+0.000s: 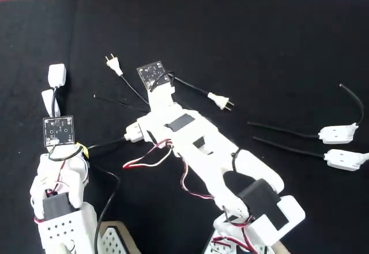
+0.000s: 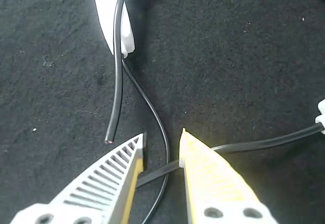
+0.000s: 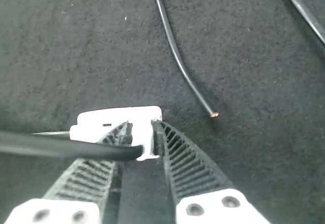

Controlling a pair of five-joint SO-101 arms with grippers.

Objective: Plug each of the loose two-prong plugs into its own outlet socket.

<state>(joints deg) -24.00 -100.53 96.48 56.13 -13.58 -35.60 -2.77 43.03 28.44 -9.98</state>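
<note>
Socket (image 3: 101, 120) (white, corded) clamped in right tool (image 3: 141, 127) at its fingertips, left tool (image 2: 162, 133) open astride a black cord (image 2: 254, 142)

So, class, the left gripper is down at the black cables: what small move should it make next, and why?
Probably shut the left gripper on the black cable running back from the white socket. Its fingers stand open either side of that cable and hold nothing yet; a grip there could steady the socket.

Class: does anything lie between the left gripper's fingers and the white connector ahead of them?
Yes: a black cable curves from the white connector down between the open fingers of the left gripper, and a loose cable end lies beside it.
</note>
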